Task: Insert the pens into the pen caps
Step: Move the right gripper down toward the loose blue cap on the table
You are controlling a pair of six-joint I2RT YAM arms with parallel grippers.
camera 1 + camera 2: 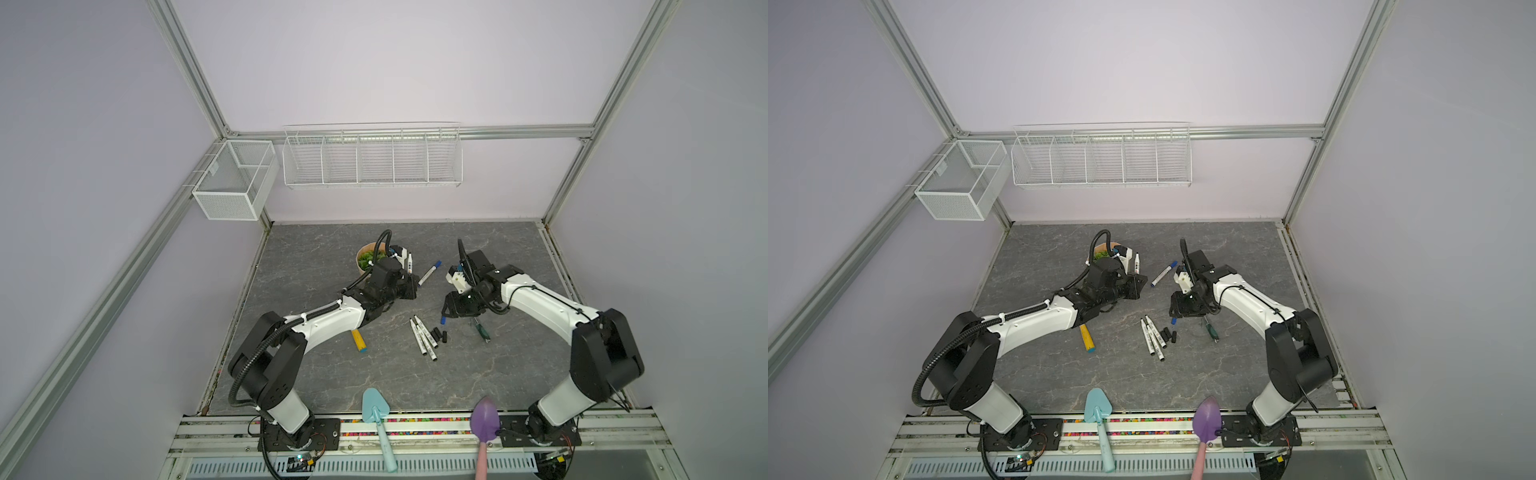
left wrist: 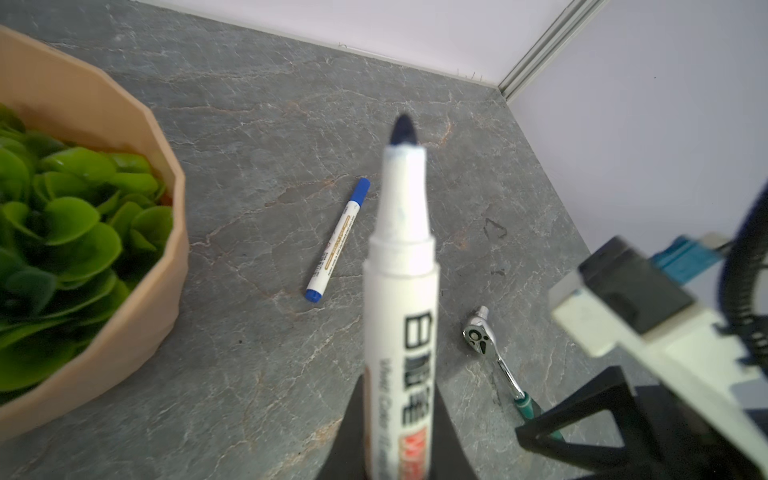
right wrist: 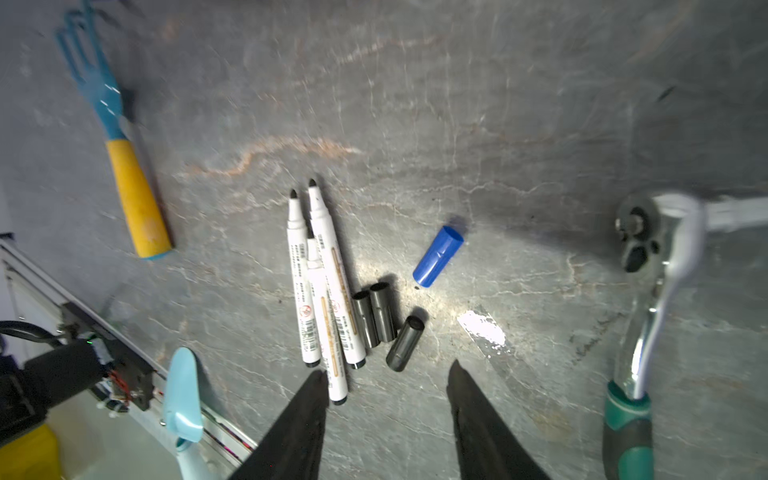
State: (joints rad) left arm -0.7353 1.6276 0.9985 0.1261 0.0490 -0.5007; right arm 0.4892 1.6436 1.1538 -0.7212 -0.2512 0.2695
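Note:
My left gripper (image 2: 399, 436) is shut on an uncapped white pen (image 2: 399, 291) whose dark blue tip points away from the camera. In both top views it stands near the bowl (image 1: 409, 262) (image 1: 1136, 262). A blue-capped pen (image 1: 429, 273) (image 2: 337, 241) lies between the arms. Three uncapped pens (image 3: 320, 282) (image 1: 424, 337) lie side by side. Three black pen caps (image 3: 380, 316) (image 1: 438, 334) lie right beside them, and a loose blue cap (image 3: 438, 256) (image 1: 443, 320) lies a little farther off. My right gripper (image 3: 386, 370) (image 1: 446, 309) hovers open and empty over the caps.
A green-handled ratchet (image 1: 481, 329) (image 3: 648, 291) lies right of the caps. A tan bowl (image 1: 360, 253) (image 2: 124, 108) of green leaves sits behind my left gripper. A yellow-handled rake (image 1: 359, 340) (image 3: 133, 187) lies under the left arm. Teal (image 1: 376, 411) and purple (image 1: 485, 419) trowels rest at the front edge.

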